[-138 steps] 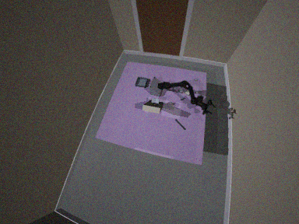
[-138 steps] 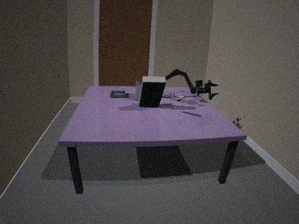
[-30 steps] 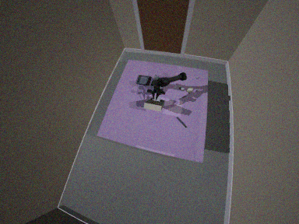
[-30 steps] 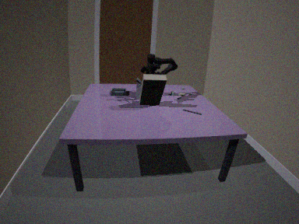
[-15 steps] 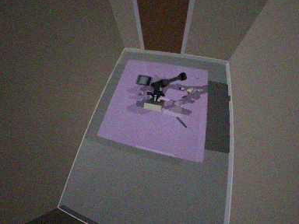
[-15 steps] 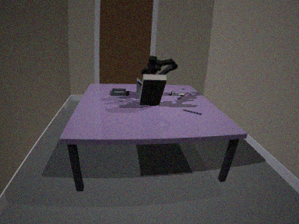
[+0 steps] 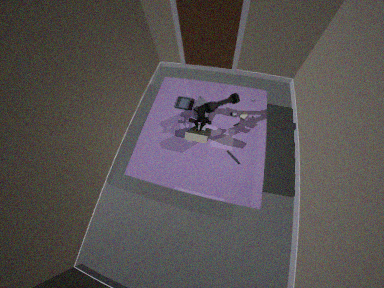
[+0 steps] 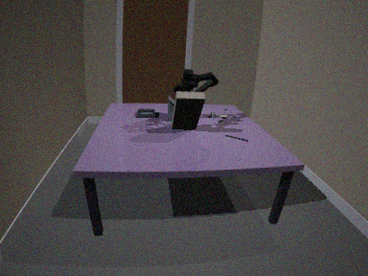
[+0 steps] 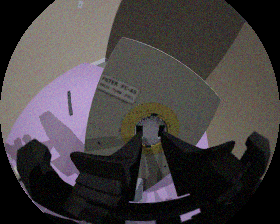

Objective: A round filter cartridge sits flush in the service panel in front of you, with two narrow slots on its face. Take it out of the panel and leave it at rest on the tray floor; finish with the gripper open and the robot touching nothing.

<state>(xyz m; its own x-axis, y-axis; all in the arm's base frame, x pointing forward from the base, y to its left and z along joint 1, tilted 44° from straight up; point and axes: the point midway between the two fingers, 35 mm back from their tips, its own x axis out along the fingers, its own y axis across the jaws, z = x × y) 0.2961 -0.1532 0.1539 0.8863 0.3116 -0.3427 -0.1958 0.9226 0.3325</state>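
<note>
The service panel [image 7: 196, 137] [image 8: 188, 111] [image 9: 170, 75] stands upright on the table. In the wrist view its grey face shows a label and a yellow ring, with the round grey filter cartridge [image 9: 152, 121] inside the ring. My gripper [image 9: 151, 134] [image 7: 200, 128] is partly open, its narrow fingertips at either side of the cartridge's face with nothing held between them. Whether the tips touch the face or sit in the slots cannot be told. In the exterior view the panel hides the fingers. The dark tray [image 7: 177, 103] [image 8: 145, 117] lies on the table left of the arm.
A thin dark stick [image 7: 233, 157] [image 8: 237, 138] [image 9: 70, 103] lies on the purple table [image 7: 200, 175] [image 8: 182, 155], right of the panel in the top and exterior views. A small pale item [image 7: 243, 116] lies behind it, near the arm.
</note>
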